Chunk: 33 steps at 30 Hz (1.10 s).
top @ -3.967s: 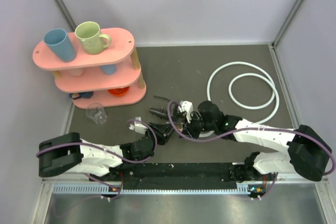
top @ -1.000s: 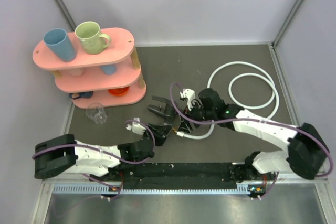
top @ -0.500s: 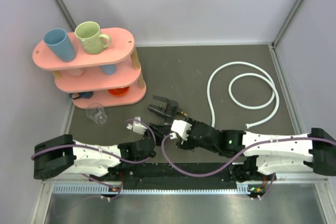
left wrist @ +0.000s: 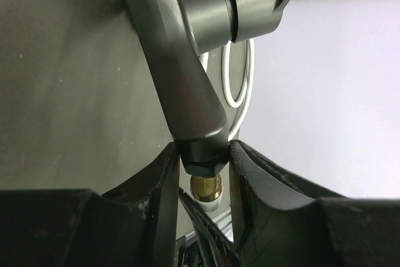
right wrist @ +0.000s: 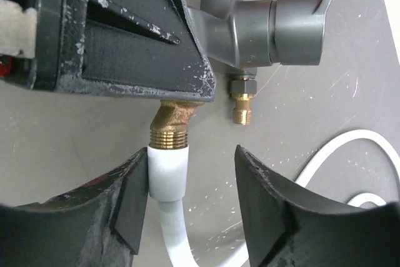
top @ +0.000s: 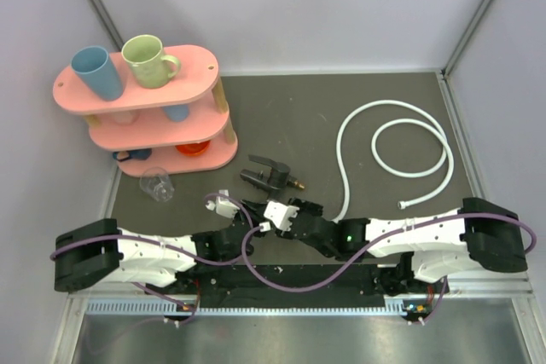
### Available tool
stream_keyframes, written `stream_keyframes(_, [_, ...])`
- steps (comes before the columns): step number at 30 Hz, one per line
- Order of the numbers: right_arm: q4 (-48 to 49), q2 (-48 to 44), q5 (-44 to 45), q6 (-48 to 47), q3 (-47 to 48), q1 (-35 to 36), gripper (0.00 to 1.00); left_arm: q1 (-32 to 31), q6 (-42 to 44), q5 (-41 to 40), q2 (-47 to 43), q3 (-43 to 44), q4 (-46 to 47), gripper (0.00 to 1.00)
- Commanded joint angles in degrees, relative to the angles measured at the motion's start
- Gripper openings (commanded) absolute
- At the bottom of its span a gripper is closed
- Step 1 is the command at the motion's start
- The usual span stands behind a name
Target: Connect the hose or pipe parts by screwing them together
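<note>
Left wrist: left jaws clenched on tap fitting [left wrist: 187,85]; right wrist: right jaws parted, straddling hose [right wrist: 167,170].

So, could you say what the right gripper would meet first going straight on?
Likely the brass threaded fitting ending the white flexible hose between the right gripper's fingers, close by the left gripper; depth is unclear.

Landmark: tap fitting [top: 269,175].
Far side: bare table [top: 281,117] up to its far edge, a wide open lane.
Left and farther back: pink shelf rack [top: 205,153] blocks that corner.
Left, nearer: clear glass [top: 158,183], with a passable gap between it and the fitting.
Right: white hose [top: 339,155] runs near-to-far with its loops beyond; the strip between hose and fitting is free.
Near side: left gripper [left wrist: 201,154] and right gripper [right wrist: 190,154] crowd together, no passage.
</note>
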Motion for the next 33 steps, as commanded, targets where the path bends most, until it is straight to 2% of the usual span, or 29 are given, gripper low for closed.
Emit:
stream_keyframes(1, [4.34,1.98,2.96,1.88,0.87,0.76,0.49,-0.36,0.92,-0.29,-1.61,1.74,2.58,0.0])
stream_keyframes(4, [5.22,2.34,3.92,2.67,1.13,0.68,0.31,-0.36,0.74,0.07,-1.7,1.3,3.02,0.0])
stream_keyframes(5, [5.48,2.16,4.01,3.02,1.13,0.68,0.16,-0.36,0.65,0.15,-1.88,1.21,3.1,0.0])
stream_keyframes(6, [5.83,1.81,3.49,3.03,0.96,0.59,0.08,-0.36,0.57,0.33,-1.96,1.03,3.11,0.0])
stream_keyframes(8, [6.27,0.33,0.25,3.9,1.04,-0.37,0.0,-0.36,-0.31,0.77,-1.97,0.5,3.19,0.0])
stream_keyframes(12, [6.63,-3.98,-11.69,6.62,-0.1,-7.82,0.0,-0.36,-0.58,2.17,-0.47,-0.37,5.82,0.0])
stream_keyframes(13, [6.02,-4.69,-18.68,7.67,-0.19,-9.59,0.0,-0.36,-0.4,2.87,-0.12,-0.38,6.96,0.0])
stream_keyframes(15, [6.01,-6.45,-26.79,8.99,-0.62,-13.11,0.0,-0.36,-0.05,3.49,0.58,-0.38,7.67,0.0])
stream_keyframes(16, [6.53,-6.97,-36.41,10.74,-0.98,-18.08,0.0,-0.36,0.3,3.93,0.76,-0.38,8.2,0.0])
stream_keyframes(18, [8.46,-7.51,-45.42,12.68,-2.03,-22.94,0.0,-0.36,0.48,3.94,1.28,-0.38,8.82,0.0])
stream_keyframes(19, [8.91,-7.33,-55.21,14.09,-2.12,-27.49,0.0,-0.36,0.74,3.93,1.46,-0.46,9.08,0.0])
stream_keyframes(22, [10.14,-4.71,-69.06,15.5,-1.69,-33.14,0.0,-0.36,2.67,3.41,2.08,-0.73,11.27,0.0])
stream_keyframes(27, [4.61,4.69,-80.69,18.58,4.29,-37.99,0.0,-0.36,3.29,2.35,2.78,-0.55,11.55,0.0])
stream_keyframes(30, [7.4,8.75,-85.01,22.61,3.6,-39.57,0.0,-0.36,3.56,1.22,3.13,-0.29,10.84,0.0])
stream_keyframes(32, [7.25,9.89,-82.92,24.03,3.68,-39.75,0.01,-0.36,3.73,0.95,3.05,-0.29,10.58,0.0])
stream_keyframes(33, [6.54,9.9,-80.65,24.21,3.85,-39.75,0.05,-0.36,3.47,0.6,2.96,-0.03,9.97,0.0])
